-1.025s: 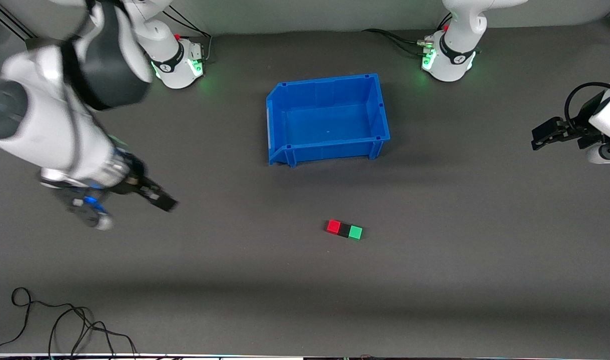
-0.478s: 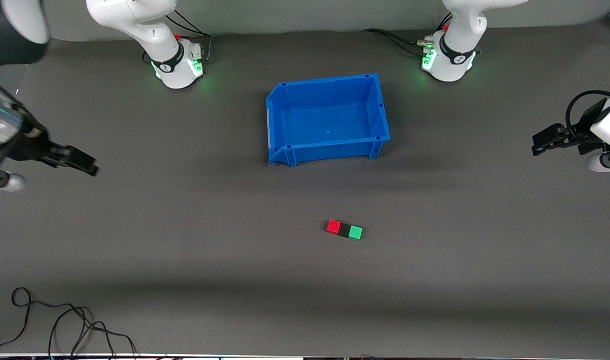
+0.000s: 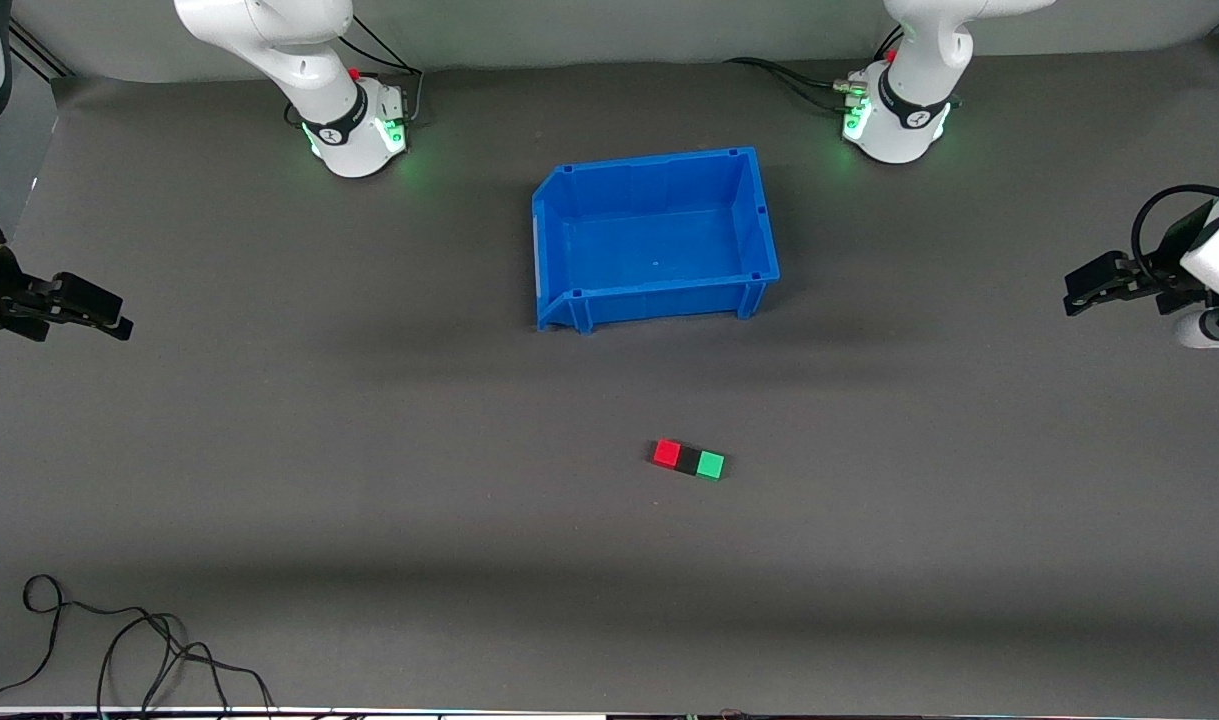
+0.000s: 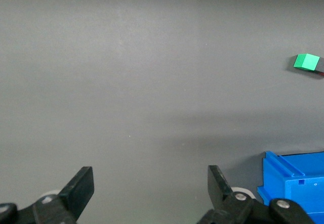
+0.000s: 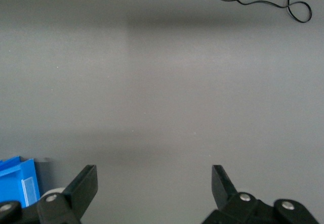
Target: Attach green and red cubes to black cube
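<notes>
Progress: looks done — red cube [image 3: 667, 453], black cube [image 3: 689, 459] and green cube [image 3: 710, 465] sit touching in one row, nearer the camera than the blue bin [image 3: 759, 205] | left gripper [image 3: 1077, 285] and right gripper [image 3: 109, 315] — fingers spread, empty, at their own table ends | left: nothing apparent

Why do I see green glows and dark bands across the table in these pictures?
Front view: green status lights glow on both arm bases, tinting the mat; soft shadow bands cross it near the blue bin and lower down. Right wrist view: another faint shadow band, image sharp. Left wrist view: uneven light, a soft shadow band near the blue bin, no glare.
</notes>
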### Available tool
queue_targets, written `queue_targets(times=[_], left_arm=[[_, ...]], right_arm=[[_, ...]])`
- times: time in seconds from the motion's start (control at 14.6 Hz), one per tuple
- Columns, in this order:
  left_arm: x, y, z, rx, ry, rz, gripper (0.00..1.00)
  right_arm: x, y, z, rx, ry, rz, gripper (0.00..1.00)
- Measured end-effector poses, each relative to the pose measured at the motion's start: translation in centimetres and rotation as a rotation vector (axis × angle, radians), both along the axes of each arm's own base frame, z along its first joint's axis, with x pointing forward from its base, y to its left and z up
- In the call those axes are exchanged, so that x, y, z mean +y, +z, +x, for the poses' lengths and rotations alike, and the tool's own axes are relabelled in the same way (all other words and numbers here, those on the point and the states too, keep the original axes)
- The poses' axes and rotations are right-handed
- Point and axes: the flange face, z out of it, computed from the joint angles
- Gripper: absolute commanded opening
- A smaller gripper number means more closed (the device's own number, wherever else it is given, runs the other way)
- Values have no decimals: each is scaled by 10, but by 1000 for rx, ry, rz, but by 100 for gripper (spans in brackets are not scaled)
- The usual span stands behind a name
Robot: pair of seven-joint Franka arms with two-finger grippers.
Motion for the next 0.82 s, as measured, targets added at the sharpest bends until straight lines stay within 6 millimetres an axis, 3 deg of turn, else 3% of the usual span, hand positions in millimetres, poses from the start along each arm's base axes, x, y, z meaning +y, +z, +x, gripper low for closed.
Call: queue_targets(times=[0.82], left_arm=[[-1, 5, 1, -14, 0, -20, 100]], right_arm=[[5, -5, -6, 50, 10, 3, 100]])
